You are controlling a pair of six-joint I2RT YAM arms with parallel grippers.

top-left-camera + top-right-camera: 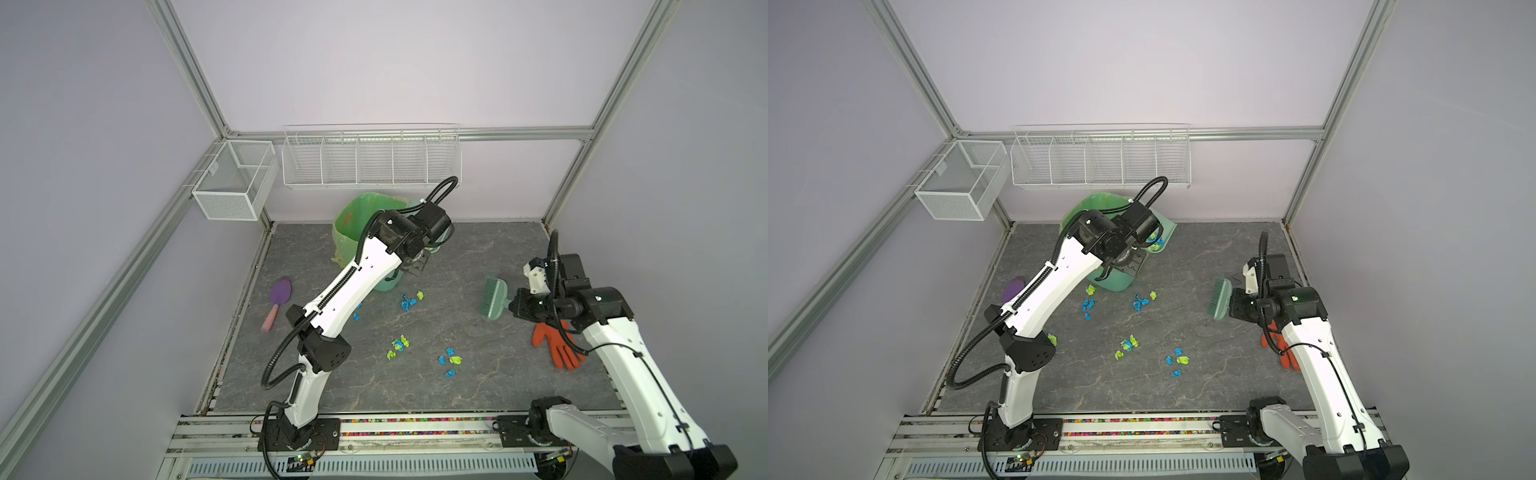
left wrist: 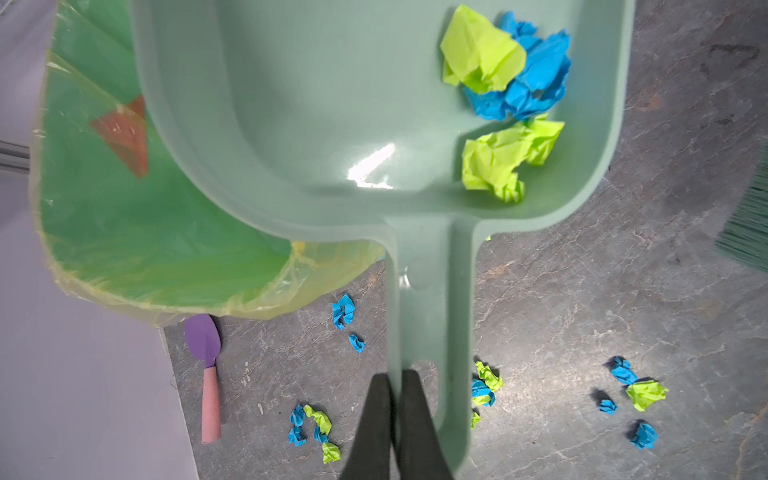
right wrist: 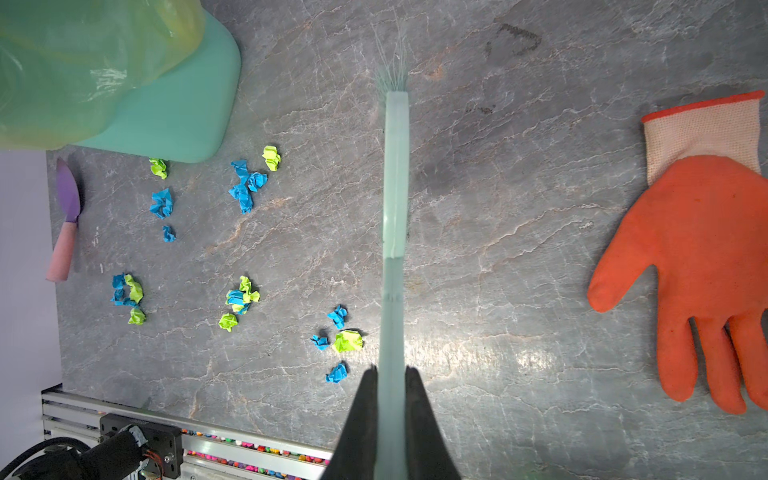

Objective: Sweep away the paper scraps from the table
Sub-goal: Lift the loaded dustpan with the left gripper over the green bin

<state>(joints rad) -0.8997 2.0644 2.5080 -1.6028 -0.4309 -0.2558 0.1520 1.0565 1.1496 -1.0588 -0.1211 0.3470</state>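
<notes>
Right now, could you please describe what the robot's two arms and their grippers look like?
The left arm and right arm have white shell links, black joint housings and black base plates. A black ribbed cable conduit loops along each, clipped to the shell. The left gripper and right gripper end in dark, tapering jaws.

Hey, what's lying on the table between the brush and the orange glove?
Nothing: the right wrist view shows bare table between the brush and the orange glove. The paper scraps lie on the brush's other side.
</notes>
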